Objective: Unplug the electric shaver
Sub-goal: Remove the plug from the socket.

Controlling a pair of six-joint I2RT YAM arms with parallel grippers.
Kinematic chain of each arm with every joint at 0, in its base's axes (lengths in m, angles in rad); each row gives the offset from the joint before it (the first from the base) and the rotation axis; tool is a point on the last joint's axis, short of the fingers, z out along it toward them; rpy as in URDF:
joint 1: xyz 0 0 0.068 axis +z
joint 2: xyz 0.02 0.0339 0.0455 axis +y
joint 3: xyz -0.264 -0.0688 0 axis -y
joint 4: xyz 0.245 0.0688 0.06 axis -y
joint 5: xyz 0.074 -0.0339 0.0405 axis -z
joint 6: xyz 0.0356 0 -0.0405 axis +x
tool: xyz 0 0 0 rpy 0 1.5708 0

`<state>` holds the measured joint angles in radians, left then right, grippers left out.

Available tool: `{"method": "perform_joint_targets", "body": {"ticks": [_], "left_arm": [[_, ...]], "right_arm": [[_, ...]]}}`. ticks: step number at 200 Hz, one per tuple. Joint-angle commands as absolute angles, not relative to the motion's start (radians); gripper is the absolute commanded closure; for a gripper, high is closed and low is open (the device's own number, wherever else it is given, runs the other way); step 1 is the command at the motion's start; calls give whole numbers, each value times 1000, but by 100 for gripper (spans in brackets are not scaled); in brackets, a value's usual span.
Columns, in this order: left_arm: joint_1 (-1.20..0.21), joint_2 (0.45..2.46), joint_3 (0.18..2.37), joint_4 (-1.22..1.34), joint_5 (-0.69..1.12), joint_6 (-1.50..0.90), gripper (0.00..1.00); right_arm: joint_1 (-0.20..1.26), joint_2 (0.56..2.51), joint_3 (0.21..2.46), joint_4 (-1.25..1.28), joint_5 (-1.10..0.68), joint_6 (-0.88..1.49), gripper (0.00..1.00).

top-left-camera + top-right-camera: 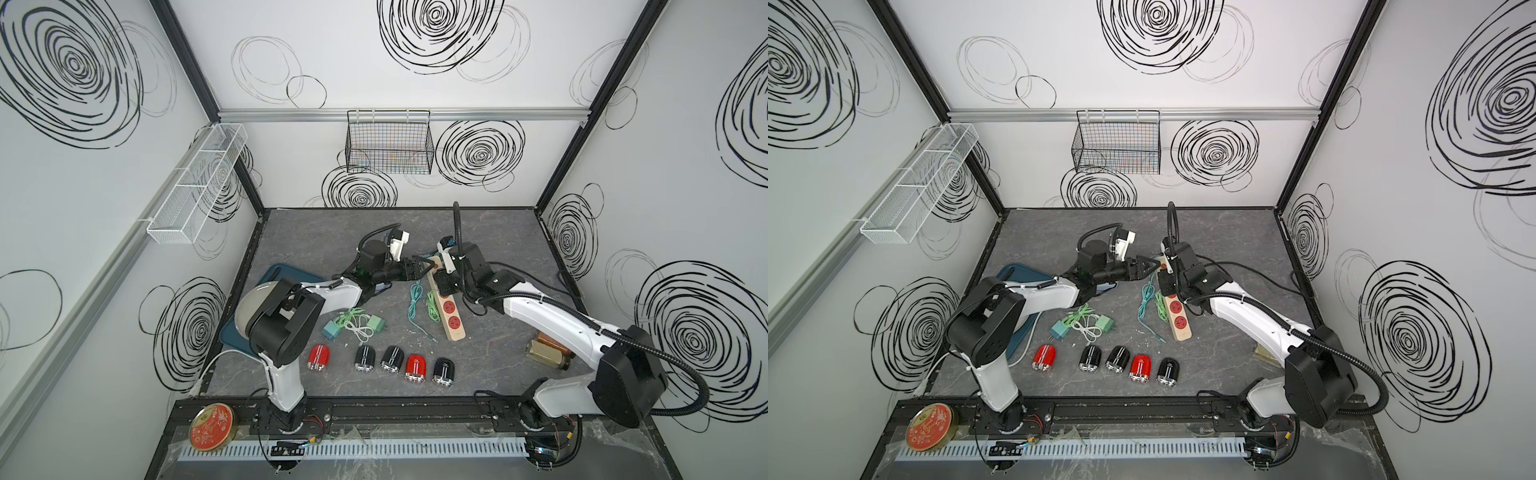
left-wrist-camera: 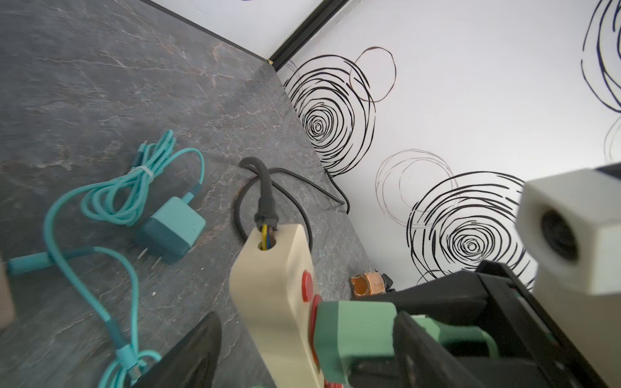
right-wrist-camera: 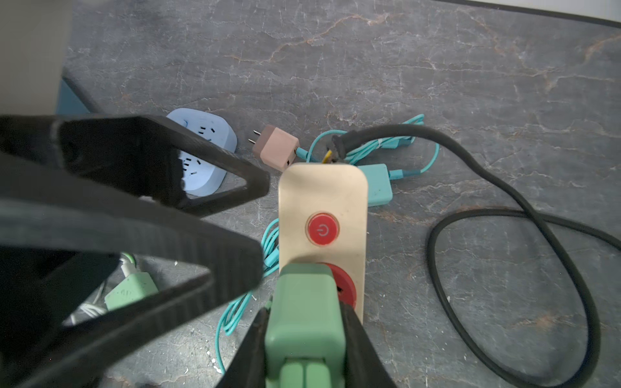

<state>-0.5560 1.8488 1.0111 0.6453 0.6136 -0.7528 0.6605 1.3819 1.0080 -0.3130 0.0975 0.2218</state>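
Both arms (image 1: 332,293) (image 1: 540,309) stretched fwd, R jaws clamp green plug (image 3: 304,319)

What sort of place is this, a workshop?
Probably a robot test booth: scribble-printed walls box in a grey tabletop, the left arm and right arm are mounted on a front rail, and shavers lie in a row like props near a power strip.

Plug (image 3: 304,309) sits in the power strip (image 3: 322,191), behind the shaver row (image 1: 392,359).
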Motion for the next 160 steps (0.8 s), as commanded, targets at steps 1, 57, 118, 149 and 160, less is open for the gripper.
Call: {"method": "perform_joint_targets", "body": {"ticks": [1, 57, 118, 149, 160], "left_arm": [[-576, 1885, 1054, 686, 641, -755, 18], [-584, 1955, 1083, 775, 667, -836, 28], [-581, 1983, 1089, 812, 705, -830, 52], [-578, 1985, 1085, 828, 725, -813, 66], [-577, 1983, 1080, 836, 732, -807, 70]], "right_arm": [[673, 1340, 998, -235, 90, 212, 86], [684, 1308, 971, -221, 94, 216, 87], [684, 1289, 950, -222, 90, 225, 87], [684, 1278, 938, -220, 90, 232, 88], [684, 1271, 933, -218, 89, 236, 88]]}}
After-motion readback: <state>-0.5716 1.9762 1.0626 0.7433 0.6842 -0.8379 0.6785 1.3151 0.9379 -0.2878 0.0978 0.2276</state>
